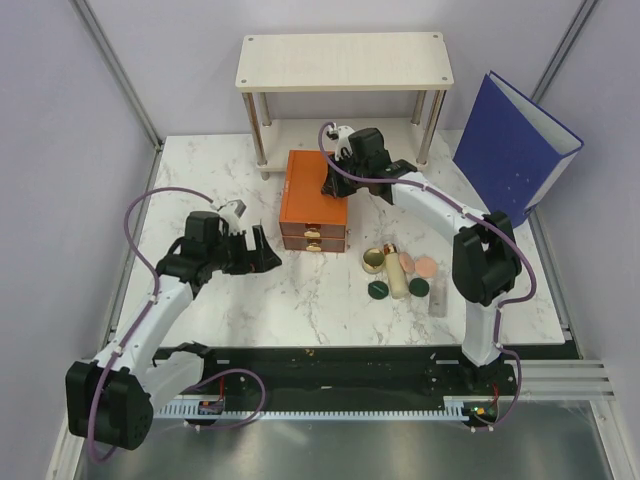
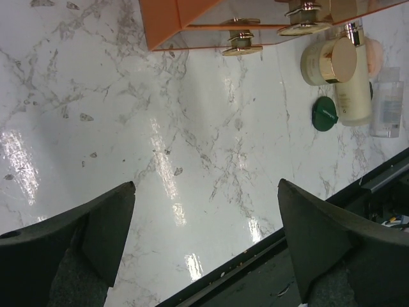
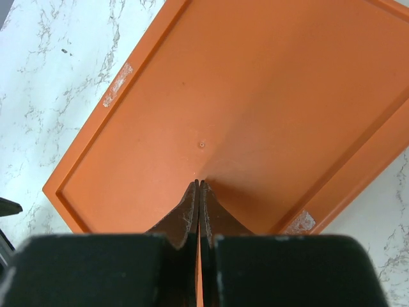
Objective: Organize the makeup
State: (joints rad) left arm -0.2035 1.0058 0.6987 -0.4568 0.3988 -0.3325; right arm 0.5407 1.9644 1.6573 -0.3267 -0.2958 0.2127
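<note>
The makeup lies in a cluster right of the orange box of drawers (image 1: 314, 205): round gold compact (image 1: 373, 261), cream gold-capped tube (image 1: 396, 272), two peach-pink discs (image 1: 408, 262) (image 1: 427, 267), two dark green discs (image 1: 378, 291) (image 1: 419, 288) and a slim clear bottle (image 1: 438, 296). My left gripper (image 1: 258, 252) is open and empty over bare marble, left of the box's front. Its wrist view shows the gripper (image 2: 206, 185), compact (image 2: 329, 61), tube (image 2: 355, 86) and one green disc (image 2: 324, 112). My right gripper (image 1: 334, 187) is shut, its tip (image 3: 199, 183) on the box's top (image 3: 255, 96).
A pale wooden shelf on metal legs (image 1: 345, 62) stands behind the box. A big blue binder (image 1: 515, 145) leans at the back right. The black rail of the arm mount (image 1: 350, 365) runs along the near table edge. Both drawers are shut (image 2: 243, 39).
</note>
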